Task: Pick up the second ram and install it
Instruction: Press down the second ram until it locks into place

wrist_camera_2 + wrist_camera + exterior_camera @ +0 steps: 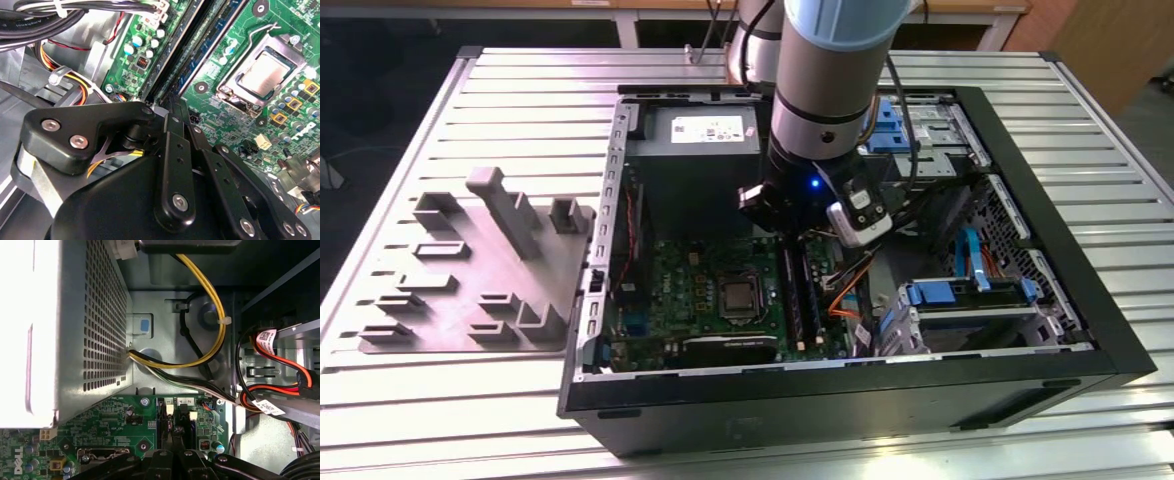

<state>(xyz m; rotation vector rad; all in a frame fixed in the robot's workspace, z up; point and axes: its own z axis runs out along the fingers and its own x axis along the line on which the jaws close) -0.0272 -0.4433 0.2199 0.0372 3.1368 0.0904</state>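
The arm (821, 120) reaches down into the open case (1067, 300), which lies on the slatted counter (480, 100). Its wrist hangs over the board (680, 290), on the side of the CPU socket (738, 297) toward the exterior view's right. In the second wrist view the tool (172, 107) has its black fingers (173, 150) drawn together to a narrow tip. That tip sits at the near end of the long slots that run beside the socket (262, 72). The ram (207, 47), a blue-green strip with dark chips, lies along one of these slots, between the socket and a neighbouring dark slot (172, 55). It runs straight away from the fingertips. The tip appears to rest on the end of the ram, but the fingers do not pinch it, and I cannot tell whether it is fully seated. In the first wrist view the tool (175, 452) sits low over the board edge (115, 425), with the perforated power supply (75, 330) and a yellow cable (215, 315) beyond the board. A grey fixture (480, 270) stands on the counter outside the case, at the exterior view's left, well apart from the board.
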